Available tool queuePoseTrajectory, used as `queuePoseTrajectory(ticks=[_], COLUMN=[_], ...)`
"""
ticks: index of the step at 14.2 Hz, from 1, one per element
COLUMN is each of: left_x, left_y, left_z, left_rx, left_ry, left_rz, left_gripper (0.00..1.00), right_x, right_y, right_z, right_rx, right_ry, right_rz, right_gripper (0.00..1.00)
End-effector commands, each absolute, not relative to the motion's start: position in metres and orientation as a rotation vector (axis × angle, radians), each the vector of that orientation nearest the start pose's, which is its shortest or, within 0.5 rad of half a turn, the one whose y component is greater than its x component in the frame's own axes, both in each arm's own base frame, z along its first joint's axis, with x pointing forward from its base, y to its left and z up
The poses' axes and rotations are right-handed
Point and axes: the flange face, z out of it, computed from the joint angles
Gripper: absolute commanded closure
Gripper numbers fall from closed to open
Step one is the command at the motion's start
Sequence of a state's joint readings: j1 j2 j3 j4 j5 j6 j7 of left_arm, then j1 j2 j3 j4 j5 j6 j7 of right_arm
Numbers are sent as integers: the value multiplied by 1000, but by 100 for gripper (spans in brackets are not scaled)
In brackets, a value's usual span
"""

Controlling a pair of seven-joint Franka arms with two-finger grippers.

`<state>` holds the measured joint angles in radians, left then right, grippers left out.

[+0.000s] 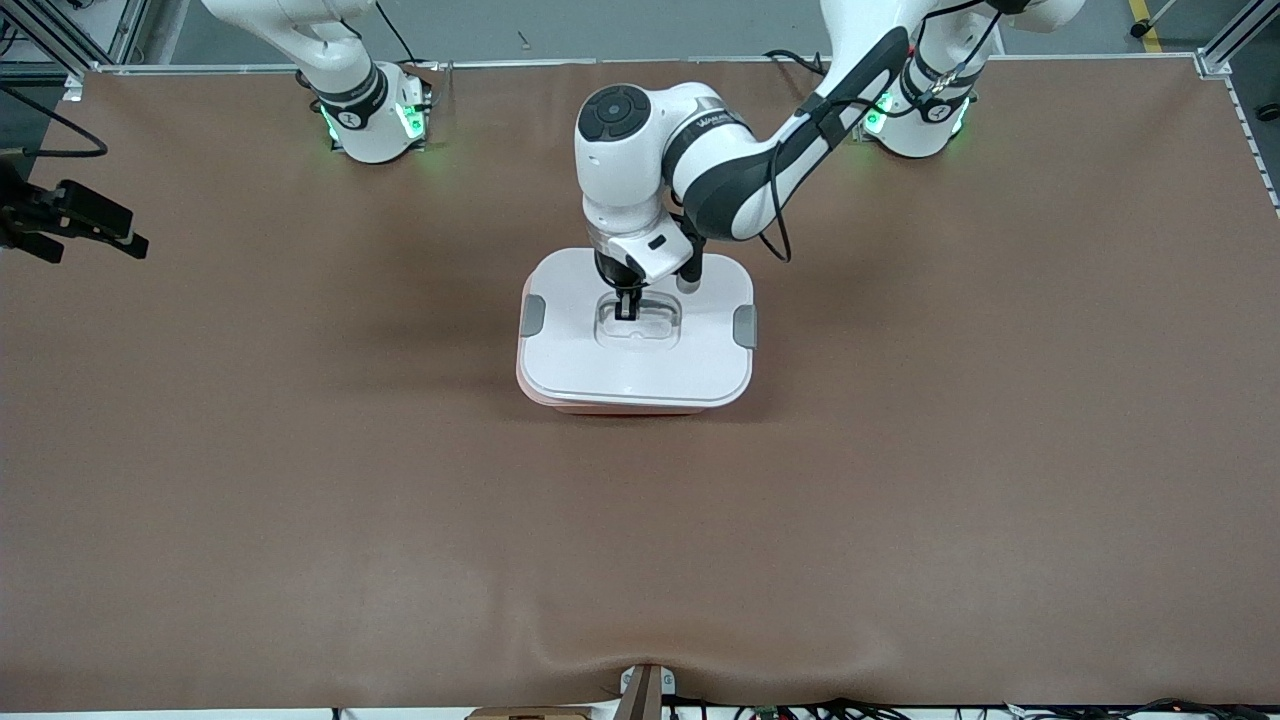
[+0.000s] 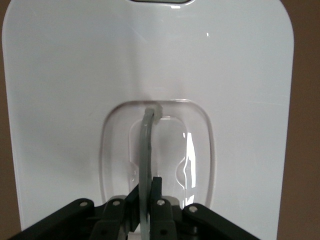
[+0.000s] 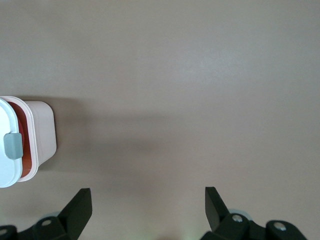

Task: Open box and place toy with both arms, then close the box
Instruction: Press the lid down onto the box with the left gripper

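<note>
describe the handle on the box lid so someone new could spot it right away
On the brown table stands one box under a white lid. Sunk in the lid's middle is a handle, with the left tool shut on it; like the side clips, it is grey.

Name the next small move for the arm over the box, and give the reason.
Probably a release: the left gripper is shut on the grey recessed handle of the white plastic lid, which sits on the translucent pink box. The right gripper waits open.
</note>
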<state>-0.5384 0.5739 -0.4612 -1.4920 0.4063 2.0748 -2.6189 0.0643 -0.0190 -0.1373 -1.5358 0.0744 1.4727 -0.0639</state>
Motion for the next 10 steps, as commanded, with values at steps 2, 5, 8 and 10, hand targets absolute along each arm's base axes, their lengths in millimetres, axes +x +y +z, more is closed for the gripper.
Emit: queuePoseTrajectory(ticks=[2,5,8,10], left_x=[445,446,441,441], left_y=[-558,-561,-566,-567], left_z=[365,363,355,348], left_rx=[-2360,-2348,-2353,-2345], left_ry=[-2237,-2286,-2269,-2265], left_rz=[-192,-171,-168,-160], left_gripper=[100,100,100,100], right_x=[533,530,532,532], right_y=[-32,-37,-38,-35], right_z=[642,636,631,633], right_rx=[-3053,-3049,-3048,-3050], right_ry=[53,67,76,59], right_rz=[3,-3,-65,-70], right_gripper=[0,0,0,0])
